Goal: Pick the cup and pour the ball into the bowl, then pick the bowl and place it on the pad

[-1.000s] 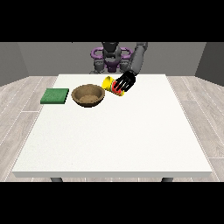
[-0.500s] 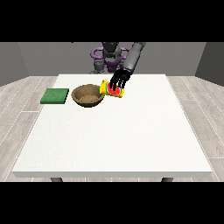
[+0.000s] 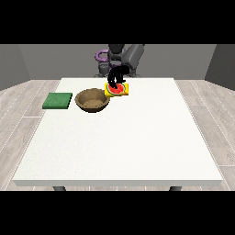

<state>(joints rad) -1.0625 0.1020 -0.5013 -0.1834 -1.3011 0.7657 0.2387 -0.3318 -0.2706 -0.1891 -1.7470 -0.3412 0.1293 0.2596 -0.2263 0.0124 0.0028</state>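
A yellow cup (image 3: 117,90) with a red print on its outside hangs tilted just right of the brown bowl (image 3: 93,99), its mouth turned towards the bowl. The black hand at the view's right (image 3: 116,76) is curled over the cup from above and behind, holding it off the table. I cannot make out a ball, either in the cup or in the bowl. The bowl stands upright on the white table (image 3: 119,137). Left of the bowl, the green pad (image 3: 58,100) lies flat. The other hand does not show.
The robot's torso (image 3: 118,57) stands behind the table's far edge, its grey arm (image 3: 133,57) reaching down to the cup. Bowl and pad sit in the far left part of the table; the cup is held above the far middle.
The hand has carried the cup leftwards, closer to the bowl's right rim, and tipped it further over. Bowl and pad have not moved.
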